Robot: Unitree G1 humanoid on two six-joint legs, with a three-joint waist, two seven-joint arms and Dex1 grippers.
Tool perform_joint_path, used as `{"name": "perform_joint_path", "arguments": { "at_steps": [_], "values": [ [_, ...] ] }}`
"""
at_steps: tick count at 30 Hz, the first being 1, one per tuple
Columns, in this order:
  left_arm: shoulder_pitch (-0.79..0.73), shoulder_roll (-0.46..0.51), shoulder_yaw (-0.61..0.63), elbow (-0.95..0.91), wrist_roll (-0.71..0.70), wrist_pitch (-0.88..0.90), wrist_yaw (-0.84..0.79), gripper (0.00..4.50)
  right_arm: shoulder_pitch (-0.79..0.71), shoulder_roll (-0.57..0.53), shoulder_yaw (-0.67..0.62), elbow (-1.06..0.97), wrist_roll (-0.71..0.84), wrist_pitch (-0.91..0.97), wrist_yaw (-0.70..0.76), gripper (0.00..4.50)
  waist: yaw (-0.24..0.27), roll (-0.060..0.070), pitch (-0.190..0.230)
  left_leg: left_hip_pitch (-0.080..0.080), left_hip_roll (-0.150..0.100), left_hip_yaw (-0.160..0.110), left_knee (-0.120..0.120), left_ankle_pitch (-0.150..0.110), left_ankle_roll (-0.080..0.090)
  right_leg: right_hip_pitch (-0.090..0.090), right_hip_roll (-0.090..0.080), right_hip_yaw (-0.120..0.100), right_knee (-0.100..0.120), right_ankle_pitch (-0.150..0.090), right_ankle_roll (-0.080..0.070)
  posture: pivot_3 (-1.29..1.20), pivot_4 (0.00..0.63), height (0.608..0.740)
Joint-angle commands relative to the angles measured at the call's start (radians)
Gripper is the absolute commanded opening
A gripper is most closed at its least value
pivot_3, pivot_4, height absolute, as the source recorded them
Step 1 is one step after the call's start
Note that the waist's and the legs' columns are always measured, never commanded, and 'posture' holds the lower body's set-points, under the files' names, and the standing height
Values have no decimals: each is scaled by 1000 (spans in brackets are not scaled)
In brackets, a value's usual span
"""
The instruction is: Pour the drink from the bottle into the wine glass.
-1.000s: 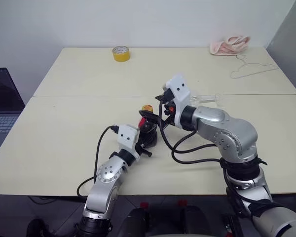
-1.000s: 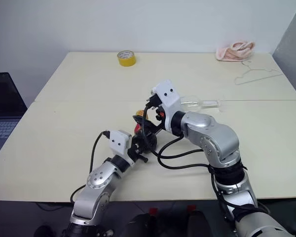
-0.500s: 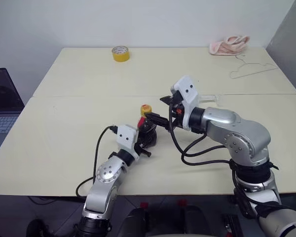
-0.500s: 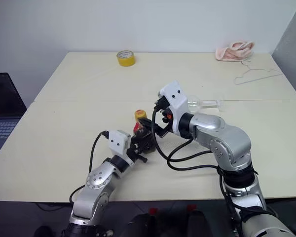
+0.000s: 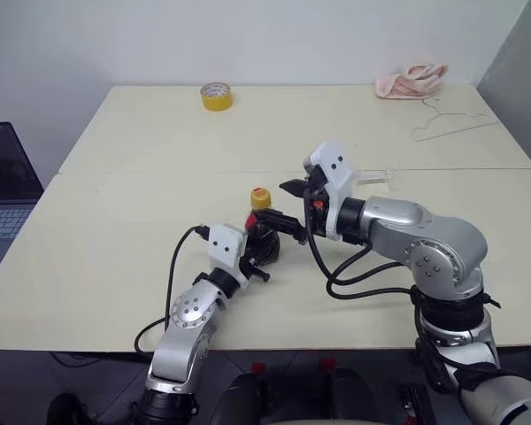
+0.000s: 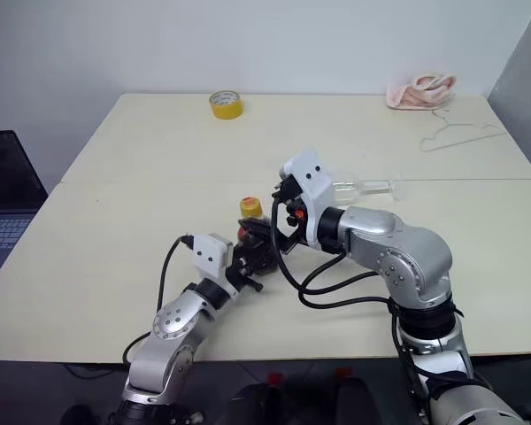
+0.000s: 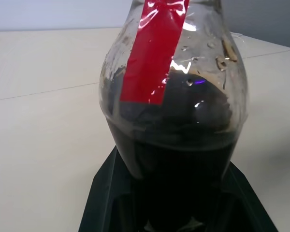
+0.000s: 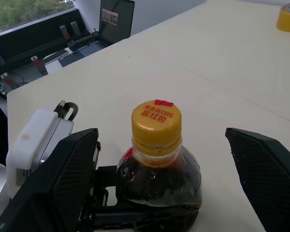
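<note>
Presently your left gripper [image 5: 258, 251] is clenched on the bottle [image 5: 264, 232] at frame centre; your right gripper [image 5: 288, 205] stands released, apparently flanking its cap [image 8: 156, 120].

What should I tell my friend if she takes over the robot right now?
Left pincer: shut on the bottle, holding it upright on the table.
Right pincer: open, fingers on either side of the yellow cap, not touching it.
Wine glass: lying on its side farther back, behind the right arm, with no drink visible in it.
Done: bottle gripped. The dark drink is all inside it.
Left: take off the cap, get the glass standing upright, then pour the drink into it.
</note>
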Motion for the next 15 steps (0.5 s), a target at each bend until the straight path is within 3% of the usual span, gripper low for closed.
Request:
{"name": "perform_joint_path", "arguments": {
  "at_steps": [1, 15],
  "values": [
    [16, 10, 16, 4, 3, 8, 5, 1007, -36, 35, -9, -2, 2, -5, -30, 4500, 0, 0, 0, 0, 0, 0, 0, 0, 0, 0, 0, 0, 0, 0, 0, 0, 150, 740],
    [13, 3, 8, 4, 8, 10, 11, 1007, -95, 128, 69, 175, -122, -148, -73, 4500, 0, 0, 0, 0, 0, 0, 0, 0, 0, 0, 0, 0, 0, 0, 0, 0, 150, 740]
  ]
}}
